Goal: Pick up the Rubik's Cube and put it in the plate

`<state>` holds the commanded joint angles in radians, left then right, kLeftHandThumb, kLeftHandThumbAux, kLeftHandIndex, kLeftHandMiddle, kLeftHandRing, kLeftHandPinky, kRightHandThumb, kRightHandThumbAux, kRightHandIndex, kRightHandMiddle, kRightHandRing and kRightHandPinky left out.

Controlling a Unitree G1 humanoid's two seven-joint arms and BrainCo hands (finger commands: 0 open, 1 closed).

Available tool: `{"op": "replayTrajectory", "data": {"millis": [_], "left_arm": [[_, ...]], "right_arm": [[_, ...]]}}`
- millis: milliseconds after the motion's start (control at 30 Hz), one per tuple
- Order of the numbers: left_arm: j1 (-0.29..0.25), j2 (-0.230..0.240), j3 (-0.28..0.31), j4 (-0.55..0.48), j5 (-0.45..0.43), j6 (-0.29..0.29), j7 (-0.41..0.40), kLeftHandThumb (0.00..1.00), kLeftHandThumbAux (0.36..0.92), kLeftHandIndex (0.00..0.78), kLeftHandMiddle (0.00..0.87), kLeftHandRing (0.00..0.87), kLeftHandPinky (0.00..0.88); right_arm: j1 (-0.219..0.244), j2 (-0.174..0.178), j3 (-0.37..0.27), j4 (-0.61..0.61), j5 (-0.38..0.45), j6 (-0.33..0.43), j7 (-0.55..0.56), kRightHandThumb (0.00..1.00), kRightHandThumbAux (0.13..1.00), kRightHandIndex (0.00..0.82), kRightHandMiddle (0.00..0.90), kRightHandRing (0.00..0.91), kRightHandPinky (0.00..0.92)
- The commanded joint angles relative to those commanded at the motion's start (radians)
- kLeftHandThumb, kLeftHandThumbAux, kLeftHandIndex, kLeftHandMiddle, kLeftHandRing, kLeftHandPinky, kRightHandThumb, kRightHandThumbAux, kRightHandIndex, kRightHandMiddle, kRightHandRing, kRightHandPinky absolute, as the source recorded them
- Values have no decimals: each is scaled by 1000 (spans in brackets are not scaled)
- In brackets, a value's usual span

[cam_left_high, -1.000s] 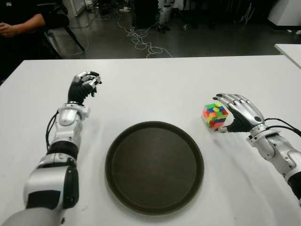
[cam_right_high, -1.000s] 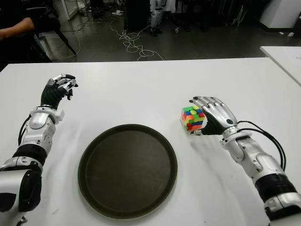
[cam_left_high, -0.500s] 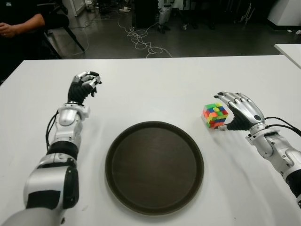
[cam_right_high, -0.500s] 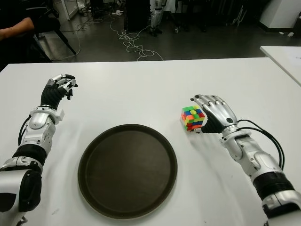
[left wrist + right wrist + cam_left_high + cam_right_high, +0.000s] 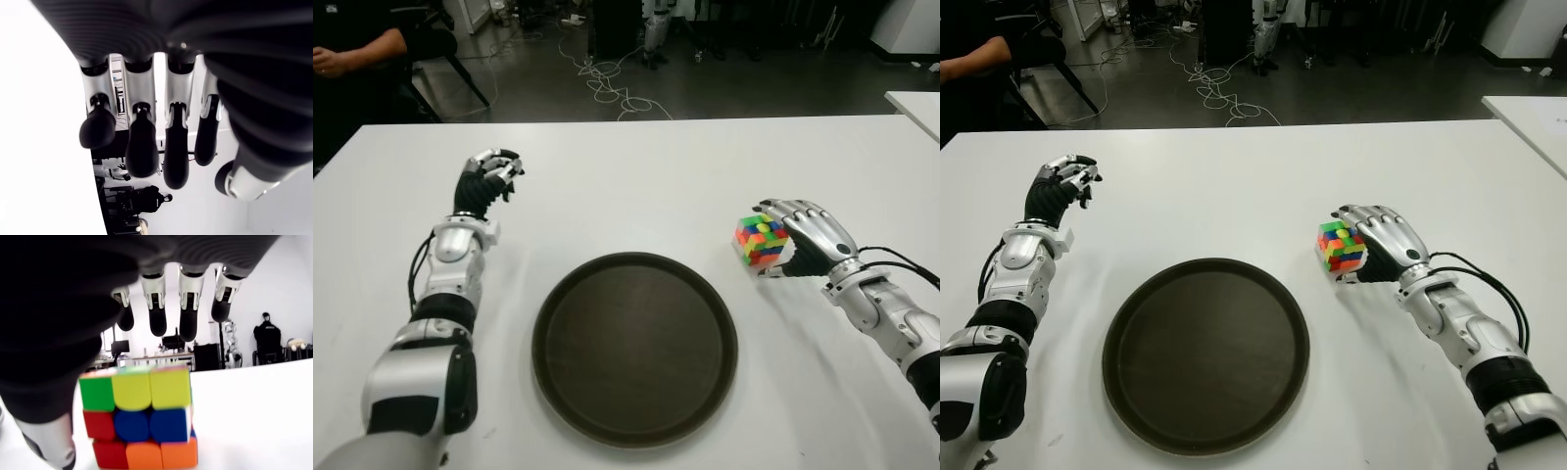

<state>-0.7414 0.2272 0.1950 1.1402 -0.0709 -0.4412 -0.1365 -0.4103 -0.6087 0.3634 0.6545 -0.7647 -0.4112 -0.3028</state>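
Observation:
The Rubik's Cube [image 5: 761, 239] stands on the white table [image 5: 646, 186], just right of the round dark plate [image 5: 634, 348], which holds nothing. My right hand [image 5: 801, 235] is cupped against the cube's right side, its fingers arched over the top. In the right wrist view the fingertips [image 5: 157, 320] hover beyond the cube [image 5: 139, 416] without touching it, and the thumb [image 5: 46, 445] sits low beside it. My left hand [image 5: 487, 178] shows at the table's far left, fingers curled and holding nothing.
A person's arm [image 5: 352, 54] shows at the back left beyond the table's far edge. Cables [image 5: 607, 83] lie on the floor behind. Another white table corner [image 5: 915, 103] is at the far right.
My right hand has shifted slightly towards the cube, with its fingers reaching further over the top. The cube, plate and left hand have not moved.

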Motion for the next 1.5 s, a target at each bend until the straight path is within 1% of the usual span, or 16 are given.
{"op": "replayTrajectory", "data": {"millis": [133,367,733,967,1167,1333,1500], "left_arm": [[0,-1,0,0,0,4,3,836,669,405,546,688,741],[1,-1,0,2,2,1,8,837,667,411,556,704,755],[0,4,-7,6,9,0,1,838,667,411,553,709,756],[0,4,-8,8,10,-2,4,836,669,405,547,697,751],[1,4,-9,8,9,-2,4,837,667,409,553,705,755],[3,4,-10,6,9,-4,2,838,666,412,552,708,757],[4,4,-12,4,10,-8,-4,838,666,412,557,714,763]], "right_arm": [[-5,0,6,11,-2,-7,2,0,775,149,162,159,135],[-14,-1,14,27,-4,-18,-3,0,780,150,171,161,130],[-30,2,33,34,-17,-9,-17,0,779,154,170,155,124],[-45,4,43,38,-34,0,-13,0,786,156,171,159,130],[-62,8,59,49,-52,6,-25,0,777,152,164,158,134],[-74,10,69,54,-54,-2,-32,0,775,158,176,171,141],[-92,19,78,68,-53,0,-18,0,768,144,165,160,135]]}}
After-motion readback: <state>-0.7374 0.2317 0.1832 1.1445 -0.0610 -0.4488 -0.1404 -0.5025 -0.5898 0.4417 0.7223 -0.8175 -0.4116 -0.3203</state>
